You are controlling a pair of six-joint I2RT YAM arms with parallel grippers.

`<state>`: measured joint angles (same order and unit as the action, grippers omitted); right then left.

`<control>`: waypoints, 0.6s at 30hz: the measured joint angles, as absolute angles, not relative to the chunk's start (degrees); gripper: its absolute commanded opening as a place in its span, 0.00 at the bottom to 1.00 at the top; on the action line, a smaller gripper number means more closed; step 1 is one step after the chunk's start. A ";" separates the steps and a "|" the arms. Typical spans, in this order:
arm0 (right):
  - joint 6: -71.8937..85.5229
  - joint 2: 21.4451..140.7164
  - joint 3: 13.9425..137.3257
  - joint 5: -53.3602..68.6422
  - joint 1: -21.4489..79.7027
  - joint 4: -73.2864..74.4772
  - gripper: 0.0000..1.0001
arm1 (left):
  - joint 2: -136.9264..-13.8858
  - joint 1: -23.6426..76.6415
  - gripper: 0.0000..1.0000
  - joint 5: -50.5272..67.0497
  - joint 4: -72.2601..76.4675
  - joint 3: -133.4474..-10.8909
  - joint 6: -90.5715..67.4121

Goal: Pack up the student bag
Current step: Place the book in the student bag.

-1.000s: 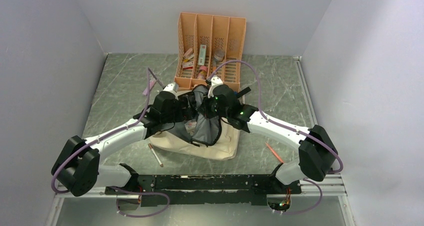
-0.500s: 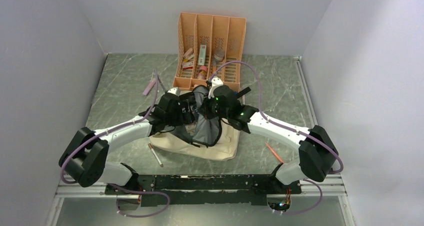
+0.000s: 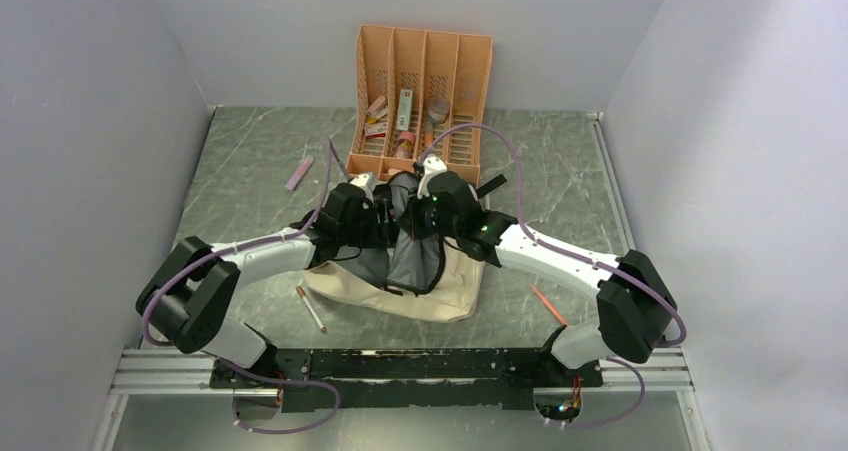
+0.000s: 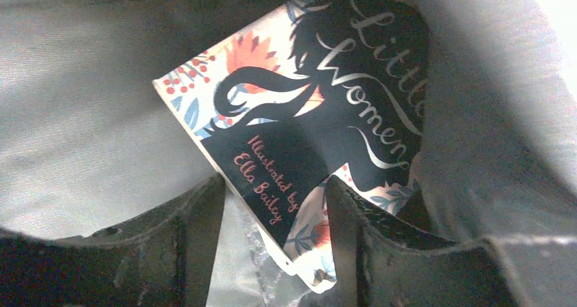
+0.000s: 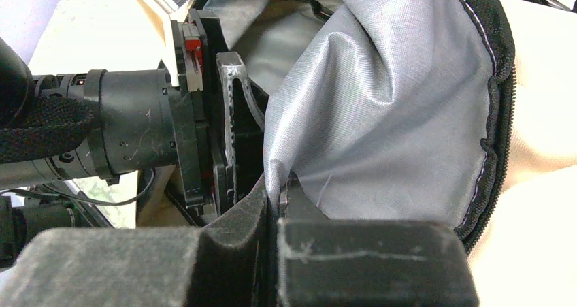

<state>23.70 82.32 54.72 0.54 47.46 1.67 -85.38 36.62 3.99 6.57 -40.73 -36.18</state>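
Backpack [image 3: 440,296] lies mid-table between the two arms, just near of the orange organiser [image 3: 423,81], with the cream body toward the near edge and the open mouth at the far end. Right gripper [image 5: 275,205] is clamped tight on the edge of the grey lining [image 5: 381,116], lifting the flap so the mouth gapes. Left gripper [image 4: 272,184] is down inside the bag, fingers about half apart. The near corner of a book [image 4: 320,103], "Little Women", sits in the gap between them, and I can't tell if either pad touches it. Key relation: the book is straight ahead of the left fingers and deeper in the bag, cover facing the wrist camera. Its long edge runs on a diagonal across the gap, not square to the fingers. The left arm is the one on it, since the right is busy holding the bag open. Judgement: the book looks in but cocked, so the next move is likely a nudge flat or a back-out. A skewed squeeze could twist it against the lining. Loose on the table [image 3: 250,171]: a pen [image 3: 311,309] near-left of the bag, a red pencil [image 3: 548,305] near-right, and a pink stick [image 3: 299,172] far-left.
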 measured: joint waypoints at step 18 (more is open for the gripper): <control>17.58 83.05 59.51 5.15 47.03 11.94 0.15 | -63.83 37.34 0.71 -10.76 -13.52 -41.04 -36.88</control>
